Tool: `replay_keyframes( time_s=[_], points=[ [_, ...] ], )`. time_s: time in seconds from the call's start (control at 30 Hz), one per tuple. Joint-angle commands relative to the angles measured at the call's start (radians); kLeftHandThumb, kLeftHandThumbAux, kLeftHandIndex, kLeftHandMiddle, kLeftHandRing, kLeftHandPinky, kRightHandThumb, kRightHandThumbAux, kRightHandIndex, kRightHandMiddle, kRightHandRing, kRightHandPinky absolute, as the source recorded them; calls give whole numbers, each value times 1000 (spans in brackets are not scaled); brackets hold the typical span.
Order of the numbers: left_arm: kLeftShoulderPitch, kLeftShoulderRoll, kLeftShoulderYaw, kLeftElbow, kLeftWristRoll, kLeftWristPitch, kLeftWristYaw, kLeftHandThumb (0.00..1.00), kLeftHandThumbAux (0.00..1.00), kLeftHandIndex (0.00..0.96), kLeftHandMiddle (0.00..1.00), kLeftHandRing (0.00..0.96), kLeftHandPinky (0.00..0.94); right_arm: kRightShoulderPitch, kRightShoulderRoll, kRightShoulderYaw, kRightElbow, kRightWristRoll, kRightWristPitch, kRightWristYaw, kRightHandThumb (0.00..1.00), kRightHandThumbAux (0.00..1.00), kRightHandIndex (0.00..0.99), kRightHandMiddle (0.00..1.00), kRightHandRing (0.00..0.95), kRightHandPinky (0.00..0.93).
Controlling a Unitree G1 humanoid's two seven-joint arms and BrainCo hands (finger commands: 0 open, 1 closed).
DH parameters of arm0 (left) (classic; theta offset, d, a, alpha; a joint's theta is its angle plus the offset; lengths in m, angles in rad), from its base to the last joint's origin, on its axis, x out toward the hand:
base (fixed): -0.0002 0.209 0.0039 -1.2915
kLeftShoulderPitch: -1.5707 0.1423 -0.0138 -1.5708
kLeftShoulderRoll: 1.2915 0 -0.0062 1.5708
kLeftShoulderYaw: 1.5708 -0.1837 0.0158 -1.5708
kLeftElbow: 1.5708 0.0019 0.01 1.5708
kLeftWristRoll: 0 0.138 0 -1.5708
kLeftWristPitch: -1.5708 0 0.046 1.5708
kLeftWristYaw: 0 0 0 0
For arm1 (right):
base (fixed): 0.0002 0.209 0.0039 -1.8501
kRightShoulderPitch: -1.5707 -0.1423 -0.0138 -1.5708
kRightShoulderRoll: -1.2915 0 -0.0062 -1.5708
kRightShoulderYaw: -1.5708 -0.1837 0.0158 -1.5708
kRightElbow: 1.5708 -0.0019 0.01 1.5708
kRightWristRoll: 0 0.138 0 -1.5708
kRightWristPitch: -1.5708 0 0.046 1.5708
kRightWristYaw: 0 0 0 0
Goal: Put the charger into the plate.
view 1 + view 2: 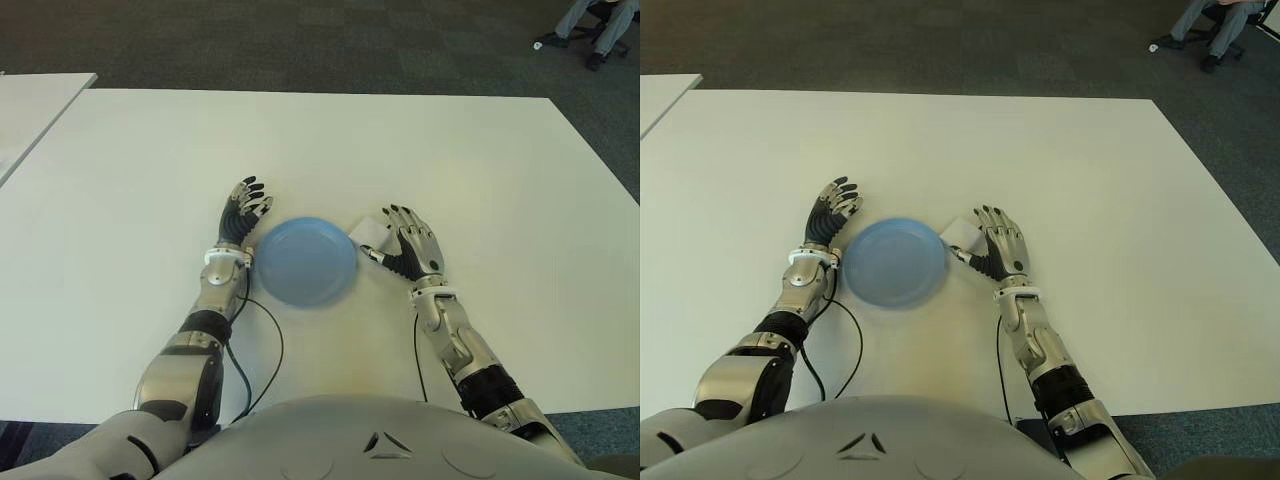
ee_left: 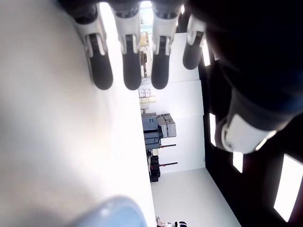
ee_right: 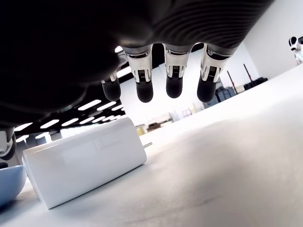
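White counter filling most of the head views, plain and matte, far edge running straight across. Beyond it, dark grey carpet, faintly tiled. Off to the left, corner of a second white table, set right up against the counter. Top right, a seated person's legs in light trousers and dark shoes, beside a chair base. From the left wrist view, white walls, rows of bright ceiling light panels, and a stack of grey equipment against the far wall. From the right wrist view, more long ceiling lights, a bright white wall.
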Motion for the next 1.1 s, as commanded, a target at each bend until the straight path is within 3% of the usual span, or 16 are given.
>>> replay_keyframes(
  time_s=[0.03, 0.7, 1.0, 1.1],
  points=[
    [90, -5, -18, 24, 16, 47, -2, 0, 637, 147, 220, 232, 247, -3, -7, 5, 5, 13, -12, -2, 209, 297, 0, 0, 0, 28],
    [155, 4, -36, -92, 37, 57, 23, 0, 562, 123, 203, 199, 192, -5, -17, 8, -15, 14, -3, 42, 225, 311, 0, 0, 0, 35],
    [171, 0, -34, -120, 28, 53, 12, 0, 552, 124, 195, 195, 199, -10, -22, 12, -17, 6, 14, 91, 221, 319, 0, 0, 0, 52],
    [175, -2, -32, -126, 25, 48, 10, 0, 547, 124, 193, 194, 199, -16, -35, 22, -21, 0, 29, 145, 227, 316, 0, 0, 0, 78]
  ],
)
